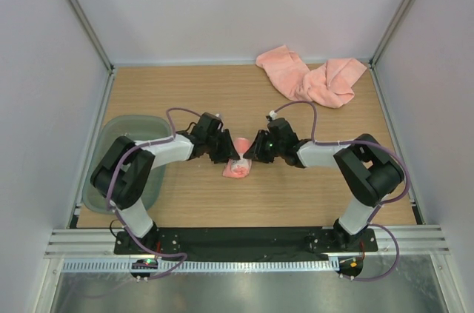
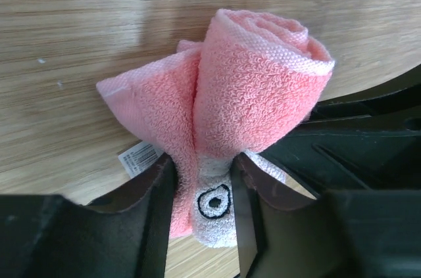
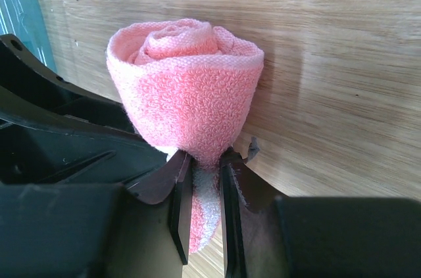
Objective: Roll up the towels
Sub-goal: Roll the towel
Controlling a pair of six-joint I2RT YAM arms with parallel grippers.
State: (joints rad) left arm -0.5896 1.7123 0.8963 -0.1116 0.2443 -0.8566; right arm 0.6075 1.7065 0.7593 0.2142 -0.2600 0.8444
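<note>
A salmon-pink towel (image 1: 238,168), rolled into a tight spiral, is held over the wooden table between both arms. In the left wrist view the rolled towel (image 2: 256,87) has my left gripper (image 2: 202,166) shut on its pale banded end, and a black ring mark shows between the jaws. In the right wrist view the roll (image 3: 187,87) is pinched at its narrow lower end by my right gripper (image 3: 205,160). From above, the left gripper (image 1: 224,152) and right gripper (image 1: 254,152) face each other across the roll. More towels (image 1: 311,78) lie crumpled at the back right.
A translucent grey-green tray (image 1: 111,143) stands at the left edge beside the left arm, and its corner (image 3: 16,8) shows in the right wrist view. A white label (image 2: 138,156) hangs from the roll. White walls close in the table on three sides.
</note>
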